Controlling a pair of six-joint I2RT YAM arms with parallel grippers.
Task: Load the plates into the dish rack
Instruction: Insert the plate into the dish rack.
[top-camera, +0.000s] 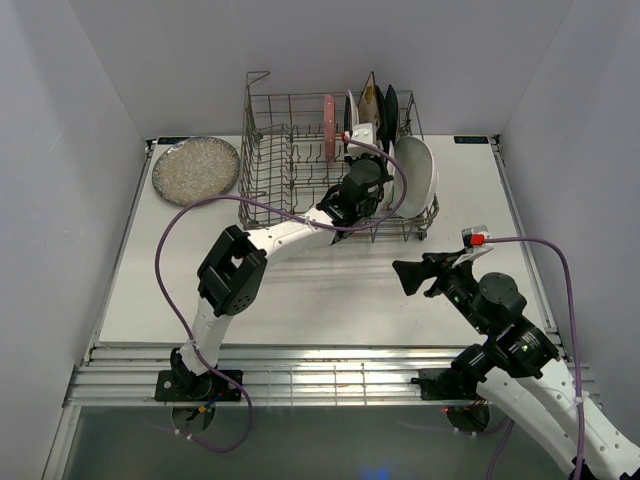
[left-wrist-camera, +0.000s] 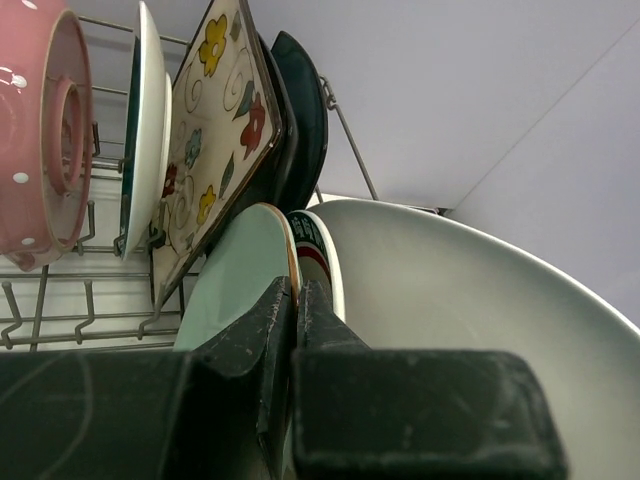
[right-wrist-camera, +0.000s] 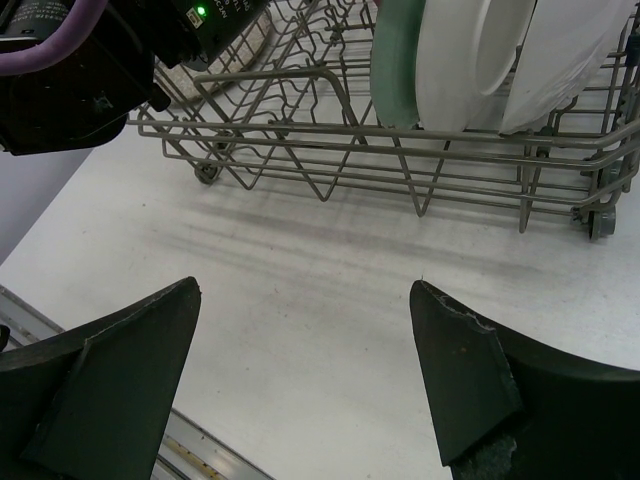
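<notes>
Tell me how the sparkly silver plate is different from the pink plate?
The silver plate lies flat on the table, outside the dish rack; the pink plate stands on edge inside it. The silver plate is speckled; the pink plate has small white dots. Both are plates.

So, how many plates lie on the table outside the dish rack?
1. The speckled silver plate lies on the table, left of the dish rack. The other plates stand inside the rack; none seems hidden.
</notes>
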